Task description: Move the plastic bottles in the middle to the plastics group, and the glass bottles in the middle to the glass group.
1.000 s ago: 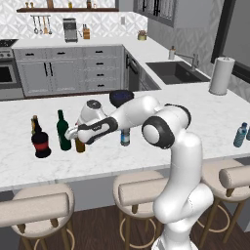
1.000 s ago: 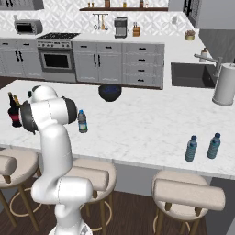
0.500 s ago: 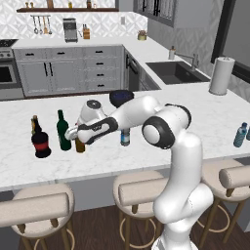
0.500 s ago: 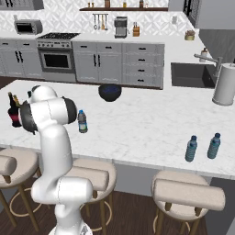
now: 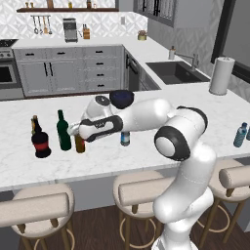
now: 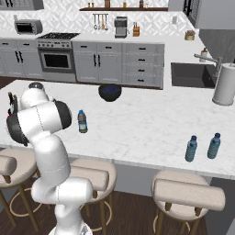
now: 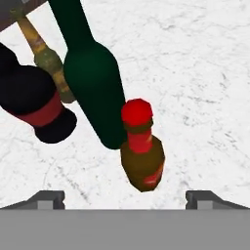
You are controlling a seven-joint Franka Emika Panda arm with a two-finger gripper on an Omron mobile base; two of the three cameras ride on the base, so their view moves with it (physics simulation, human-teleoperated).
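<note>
Now we hang over the amber bottle (image 7: 142,151), standing just beside the green bottle (image 7: 93,78) near the black bottle (image 7: 31,100), with our gripper (image 7: 125,199) released, fingers wide apart either side; next we lift clear toward the water bottle (image 6: 82,121).

Green wine bottle (image 7: 93,88) neck cut off by the hand view's top edge; amber bottle (image 5: 79,144) top in plain sight there; finger spacing unreadable
</note>
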